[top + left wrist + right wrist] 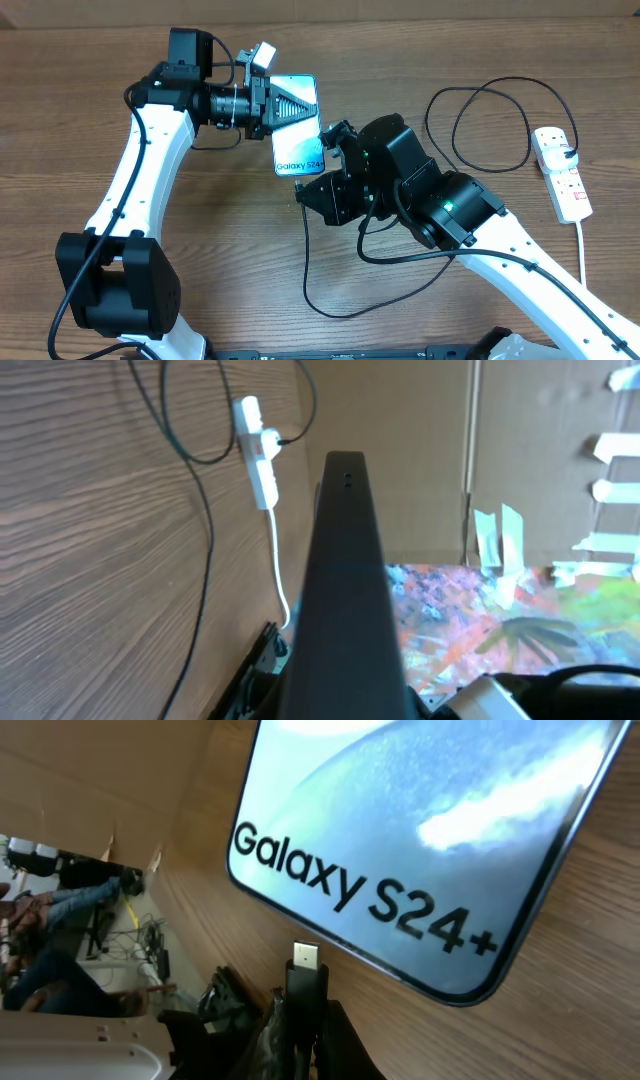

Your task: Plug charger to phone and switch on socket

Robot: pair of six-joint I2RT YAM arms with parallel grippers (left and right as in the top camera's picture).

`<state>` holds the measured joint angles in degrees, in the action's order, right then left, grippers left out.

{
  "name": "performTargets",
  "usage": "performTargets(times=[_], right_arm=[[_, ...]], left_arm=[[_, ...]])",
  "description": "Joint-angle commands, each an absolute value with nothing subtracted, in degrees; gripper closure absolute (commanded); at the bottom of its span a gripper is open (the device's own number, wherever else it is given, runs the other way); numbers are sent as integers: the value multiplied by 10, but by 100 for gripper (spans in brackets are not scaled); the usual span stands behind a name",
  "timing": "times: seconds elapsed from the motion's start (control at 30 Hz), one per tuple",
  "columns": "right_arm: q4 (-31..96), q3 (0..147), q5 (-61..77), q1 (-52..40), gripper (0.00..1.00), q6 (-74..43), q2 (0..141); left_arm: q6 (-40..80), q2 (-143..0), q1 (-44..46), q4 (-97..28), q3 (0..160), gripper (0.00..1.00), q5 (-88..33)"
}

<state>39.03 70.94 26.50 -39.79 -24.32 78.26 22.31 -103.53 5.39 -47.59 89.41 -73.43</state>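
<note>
Misalignment is the main risk. The small black plug tip [305,965] of the long thin black charger [305,255] stands just short of the bottom edge of the slim rectangular phone [420,830] with its lit light-blue screen. It seems aimed at the frame below the lettering rather than squarely at a port (which no view shows). A push from here could skid the metal tongue along the black edge, or lever the phone in its grasp. The slack cable trailing behind the hand could also snag.

The right gripper [300,1025] is clamped on the plug, tip pointing ahead of its fingers, arm raised well above the brown wooden table [80,120]. The left gripper [285,105] is closed on the phone's far end, opposite. The white oblong plastic socket [563,172] lies well behind the right hand, untouched.
</note>
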Motion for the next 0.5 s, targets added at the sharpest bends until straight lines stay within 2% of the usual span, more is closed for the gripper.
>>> performTargets(times=[0.0, 0.47], right_arm=[[387, 724, 240, -400, 96, -236, 775], [388, 724, 214, -400, 96, -236, 775]], left_arm=[[215, -1030, 57, -483, 901, 96, -729], [215, -1030, 57, -491, 901, 96, -731]])
